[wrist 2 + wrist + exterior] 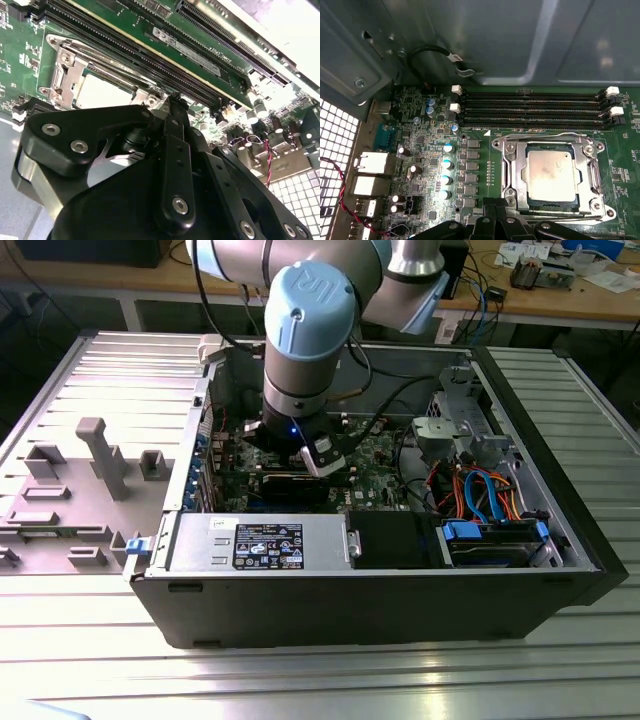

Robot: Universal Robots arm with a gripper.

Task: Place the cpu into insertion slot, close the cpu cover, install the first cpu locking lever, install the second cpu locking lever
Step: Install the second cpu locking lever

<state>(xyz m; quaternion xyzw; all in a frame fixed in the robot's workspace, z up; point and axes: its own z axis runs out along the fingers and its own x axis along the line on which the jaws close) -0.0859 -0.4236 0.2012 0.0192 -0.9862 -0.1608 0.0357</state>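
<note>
Case: open computer chassis [380,590] lying on a slatted metal table [300,680]; grey power supply box [260,543] along its near wall.
Arm: reaches down into the case over the green motherboard [485,150].
Memory slots: four long black slots [530,107] at 12 o'clock of the socket in the first wrist view.
Insertion slot: square socket [506,172] on the motherboard, dark rim.
Cpu cover: silver frame [512,150] lying flat around the chip, closed.
Cpu: silver-topped chip [551,176] seated in the socket, showing through the cover window.
Claw: black gripper [172,107] just beside the socket's edge; holds nothing visible. Its fingers are clenched.
</note>
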